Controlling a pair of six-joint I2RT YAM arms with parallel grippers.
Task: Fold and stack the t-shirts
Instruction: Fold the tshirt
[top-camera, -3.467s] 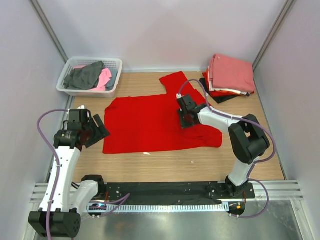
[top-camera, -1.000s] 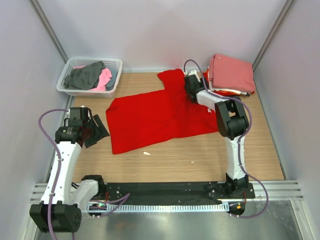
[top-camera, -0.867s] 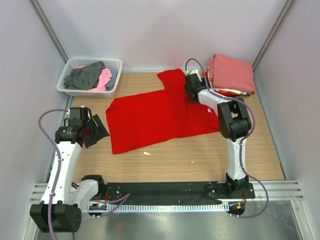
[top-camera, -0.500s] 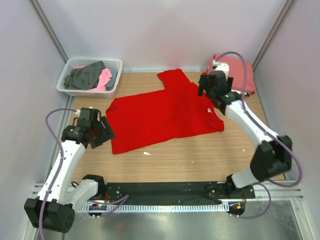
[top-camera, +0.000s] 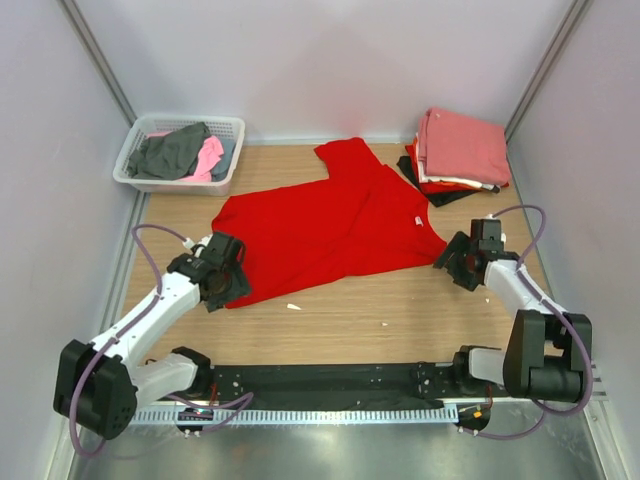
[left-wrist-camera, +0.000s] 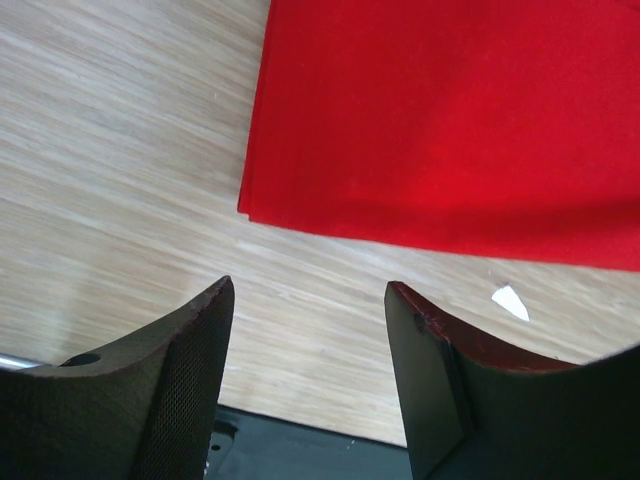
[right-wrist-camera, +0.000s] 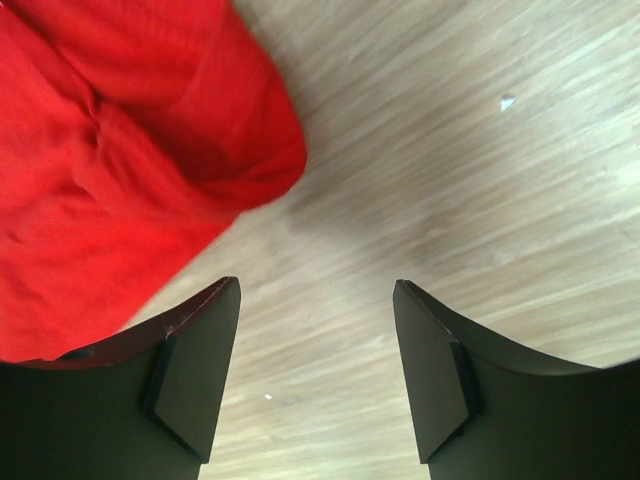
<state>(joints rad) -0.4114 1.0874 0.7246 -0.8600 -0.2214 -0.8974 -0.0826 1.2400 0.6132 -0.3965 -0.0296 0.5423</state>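
1. Looking down, I see the red t-shirt (top-camera: 330, 225) spread flat mid-desk (top-camera: 400, 315), one sleeve reaching toward the far edge.
2. My left hand (left-wrist-camera: 308, 288) is released and empty, just off the shirt's near-left corner.
3. My right hand (right-wrist-camera: 316, 287) is released too, beside the near-right sleeve.
4. Wood shows along the near edge, bearing a white scrap (top-camera: 293, 306).
5. Folded t-shirts (top-camera: 460, 150) fill the far-right corner, and the basket (top-camera: 170, 184) the far-left.

Pale lilac walls (top-camera: 300, 60), wooden tabletop (top-camera: 400, 310), metal corner posts (top-camera: 95, 55)
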